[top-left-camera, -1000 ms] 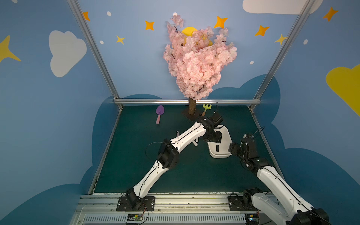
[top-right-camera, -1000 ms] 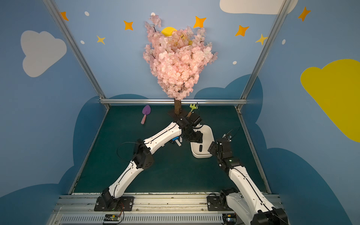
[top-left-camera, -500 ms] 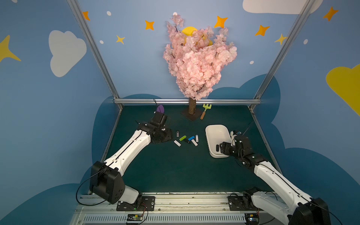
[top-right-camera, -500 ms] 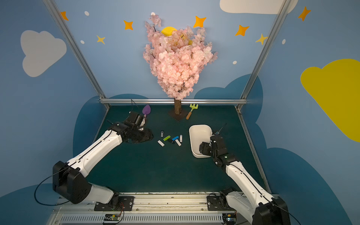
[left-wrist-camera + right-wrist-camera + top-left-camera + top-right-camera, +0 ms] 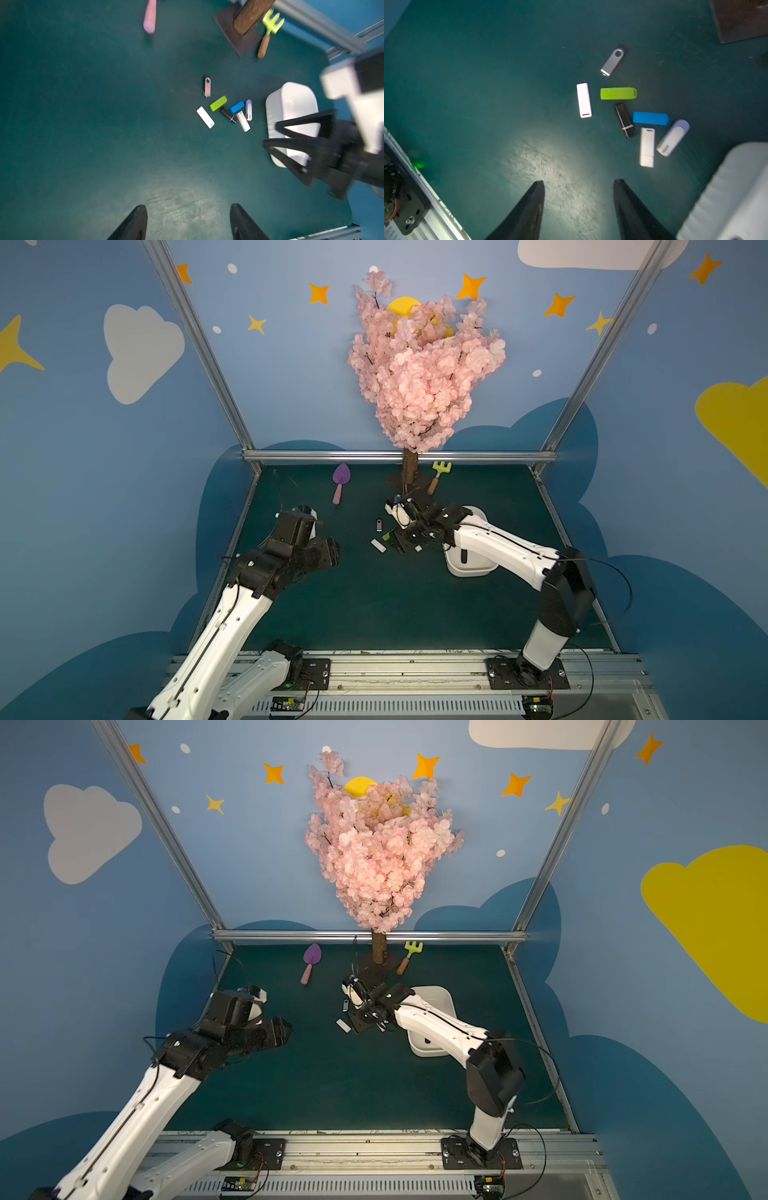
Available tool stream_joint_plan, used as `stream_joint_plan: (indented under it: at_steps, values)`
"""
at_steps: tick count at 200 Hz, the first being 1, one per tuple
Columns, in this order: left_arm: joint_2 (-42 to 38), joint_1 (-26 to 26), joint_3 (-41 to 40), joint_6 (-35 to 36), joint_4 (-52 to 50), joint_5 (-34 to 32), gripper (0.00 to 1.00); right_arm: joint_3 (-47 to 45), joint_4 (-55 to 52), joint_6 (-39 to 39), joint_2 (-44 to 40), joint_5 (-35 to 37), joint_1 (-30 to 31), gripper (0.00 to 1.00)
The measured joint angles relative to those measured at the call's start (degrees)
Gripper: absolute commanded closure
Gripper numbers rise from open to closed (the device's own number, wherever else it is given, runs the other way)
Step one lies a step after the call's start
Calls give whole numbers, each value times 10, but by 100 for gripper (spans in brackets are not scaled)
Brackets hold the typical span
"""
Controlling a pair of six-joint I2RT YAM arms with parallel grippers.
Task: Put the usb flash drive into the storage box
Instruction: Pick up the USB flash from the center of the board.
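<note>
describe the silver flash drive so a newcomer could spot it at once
Find the pink blossom tree at the back of the green table; before its trunk, beside the white storage box, flash drives lie scattered. The silver flash drive lies nearest the tree, touching none. It alone has a metal swivel cover with a round hole; the rest look plain plastic.

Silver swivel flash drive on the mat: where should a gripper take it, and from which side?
Best bet: pinch the silver swivel flash drive across its two long edges at mid-length, coming straight down from above. It lies flat on the mat, clear of the green drive, so both long edges are free.
</note>
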Motion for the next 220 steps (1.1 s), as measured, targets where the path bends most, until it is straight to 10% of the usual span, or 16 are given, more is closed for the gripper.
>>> stream_joint_plan:
  at_steps: [87,220]
  values:
    - [-61,5,-43,11,-10,-19,32,341,-178,-83,323,40,16,50]
    - [-42,5,-43,13,-6,-8,32,388,-217,-111,369,70,16,54]
